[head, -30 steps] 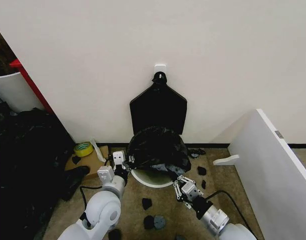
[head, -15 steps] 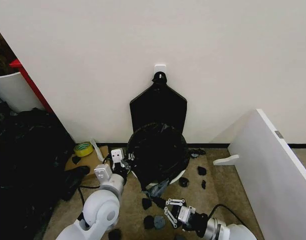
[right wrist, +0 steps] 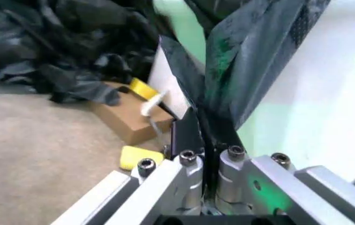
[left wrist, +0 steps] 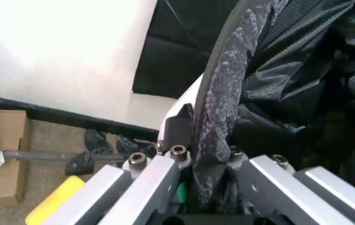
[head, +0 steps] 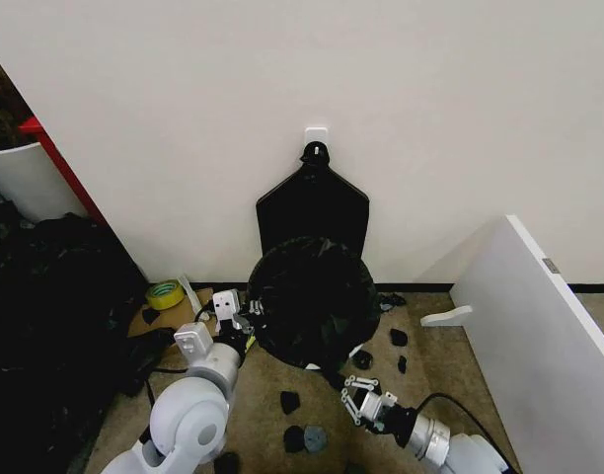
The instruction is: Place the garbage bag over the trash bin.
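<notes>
A: Where are we standing with the garbage bag (head: 310, 296) right now?

B: We are seeing it draped over the trash bin (head: 312, 366) by the far wall, below the flat black bundle (head: 313, 212) hanging from the hook. A second ago the near part of the white rim was showing bare; now the black film is covering nearly the whole mouth, with only a sliver of white peeking out at the near edge.

A: And what are we doing with the arms?

B: We are holding the bag's left edge with the left gripper (head: 245, 318), its fingers pressed together on a fold of the film; the left wrist view is showing that fold running down between them (left wrist: 212, 154). The right gripper (head: 359, 398) has dropped lower and nearer to us, and its fingers are pinching a strip of the bag (right wrist: 210, 140) too.

A: So what is that meaning for the job?

B: We are judging that the pull down and toward us is stretching the bag over the rim, so the covering is close to finished, though the near edge is looking not yet fully tucked.
</notes>
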Available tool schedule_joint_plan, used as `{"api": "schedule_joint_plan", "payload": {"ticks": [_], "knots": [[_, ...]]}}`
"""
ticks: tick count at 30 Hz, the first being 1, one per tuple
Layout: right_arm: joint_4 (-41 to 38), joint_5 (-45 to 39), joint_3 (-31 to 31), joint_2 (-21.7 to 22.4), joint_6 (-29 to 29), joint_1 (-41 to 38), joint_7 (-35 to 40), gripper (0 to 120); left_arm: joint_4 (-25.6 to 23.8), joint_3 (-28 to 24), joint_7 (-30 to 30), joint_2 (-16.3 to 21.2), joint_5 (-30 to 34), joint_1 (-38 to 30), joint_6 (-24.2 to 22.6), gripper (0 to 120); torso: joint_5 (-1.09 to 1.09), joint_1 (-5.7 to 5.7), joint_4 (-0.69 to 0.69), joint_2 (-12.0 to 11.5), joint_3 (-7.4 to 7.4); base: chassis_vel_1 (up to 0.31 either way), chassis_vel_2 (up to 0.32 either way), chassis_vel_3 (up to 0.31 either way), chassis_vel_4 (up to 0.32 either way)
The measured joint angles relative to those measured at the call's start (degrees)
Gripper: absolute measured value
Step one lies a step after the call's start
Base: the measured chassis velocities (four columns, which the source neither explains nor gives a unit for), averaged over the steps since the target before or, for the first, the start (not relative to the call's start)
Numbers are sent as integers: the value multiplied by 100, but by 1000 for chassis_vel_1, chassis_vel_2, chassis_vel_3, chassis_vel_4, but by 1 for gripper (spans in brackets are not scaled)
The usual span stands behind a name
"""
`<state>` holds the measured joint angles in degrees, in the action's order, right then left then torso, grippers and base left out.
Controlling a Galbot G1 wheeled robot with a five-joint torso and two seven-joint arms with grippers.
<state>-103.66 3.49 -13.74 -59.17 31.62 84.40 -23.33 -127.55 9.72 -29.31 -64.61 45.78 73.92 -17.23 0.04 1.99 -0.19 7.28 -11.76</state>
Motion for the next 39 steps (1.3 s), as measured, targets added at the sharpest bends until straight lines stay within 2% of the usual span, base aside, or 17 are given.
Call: {"api": "schedule_joint_plan", "payload": {"ticks": [3, 9, 16, 18, 25, 29, 31, 33, 34, 36, 37, 39], "knots": [[156, -26, 22, -11, 46, -57, 405, 0, -2, 60, -11, -24, 35, -9, 1, 0, -1, 0, 0, 0, 0, 0, 0, 0, 0], [826, -183, 285, -370, 38, -282, 1123, 0, -196, 37, -45, -94, 76, 85, -15, 0, 0, 0, 0, 0, 0, 0, 0, 0, 0], [1187, -520, 412, -632, 53, -509, 1010, 0, -320, 33, -64, -113, 77, 147, -16, 0, 0, 0, 1, 0, 0, 0, 0, 0, 0], [1238, -443, 413, -642, 101, -517, 922, 0, -349, 41, -65, -120, 84, 148, -14, 0, 0, 0, 0, 0, 0, 0, 0, 0, 0], [1455, 1176, -113, -604, 454, -503, 906, 0, -386, 72, -64, -124, 97, 141, 34, 0, 0, 0, 0, 0, 0, 0, 0, 0, 0], [1425, 1017, -138, -490, 518, -413, 899, 0, -353, 53, -2, -123, 11, 137, 202, 0, -2, 0, 0, 0, 0, 0, 0, 0, 0], [1316, 377, -52, -389, 630, -318, 601, 7, -245, 7, 66, -122, -72, 137, 307, 0, 5, 0, 0, 0, 0, 0, 0, 0, 0], [1212, -295, -29, -297, 767, -258, 82, 12, -144, -31, 123, -122, -149, 132, 383, 0, -2, 0, 0, 0, 0, 0, 0, 0, 0], [1130, -953, -44, -225, 910, -215, -586, 19, -38, -62, 189, -129, -230, 119, 475, 0, 2, 0, 0, 0, 0, 0, 0, 0, 0], [1032, -1495, -118, -156, 1015, -178, -1276, 25, 76, -88, 262, -139, -330, 103, 589, 0, 2, 0, 0, 0, 0, 0, 0, 0, 0], [1032, -1495, -118, -156, 1015, -178, -1276, 25, 76, -88, 262, -139, -330, 103, 589, 0, 2, 0, 0, 0, 0, 0, 0, 0, 0], [899, -2092, -277, -86, 1037, -132, -2045, 33, 224, -121, 363, -145, -486, 89, 752, 0, 1, 0, 0, 0, 0, 0, 0, 0, 0]]}}
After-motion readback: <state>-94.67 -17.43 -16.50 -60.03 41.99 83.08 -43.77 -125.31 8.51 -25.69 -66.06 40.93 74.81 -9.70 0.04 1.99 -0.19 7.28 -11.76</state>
